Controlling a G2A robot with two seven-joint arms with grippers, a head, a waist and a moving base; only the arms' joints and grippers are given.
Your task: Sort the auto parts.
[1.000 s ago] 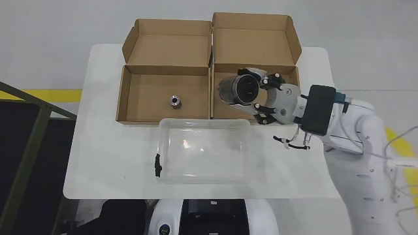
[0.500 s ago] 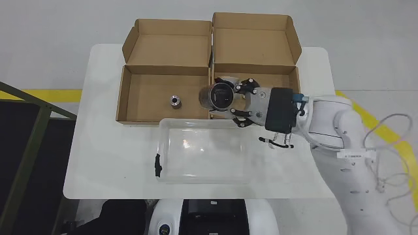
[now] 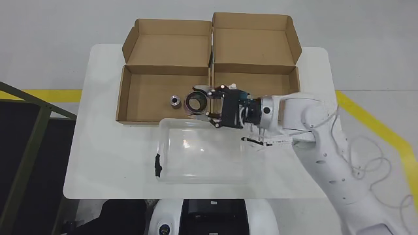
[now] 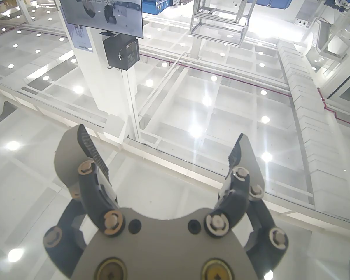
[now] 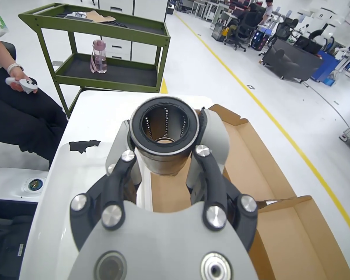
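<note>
My right gripper (image 3: 208, 106) is shut on a dark cylindrical linear bearing (image 3: 196, 102), held over the right end of the left cardboard box (image 3: 130, 98). In the right wrist view the bearing (image 5: 164, 135) sits between the fingers (image 5: 213, 135), its open bore with rows of small balls facing the camera. A small silver bushing (image 3: 175, 101) lies on that box's floor, just left of the bearing. The right cardboard box (image 3: 287, 78) stands behind the arm. My left gripper (image 4: 162, 150) is open, pointing up at the ceiling with nothing between its fingers.
A clear plastic bin (image 3: 204, 150) sits in front of the two boxes, near the table's front edge, with a piece of black tape at its left side. The lids of both boxes stand open at the back. White tabletop (image 3: 104, 143) lies free to the left.
My right arm has carried the bearing leftward, from over the right box across the divide to over the left box's right end. The silver bushing has stayed in place.
</note>
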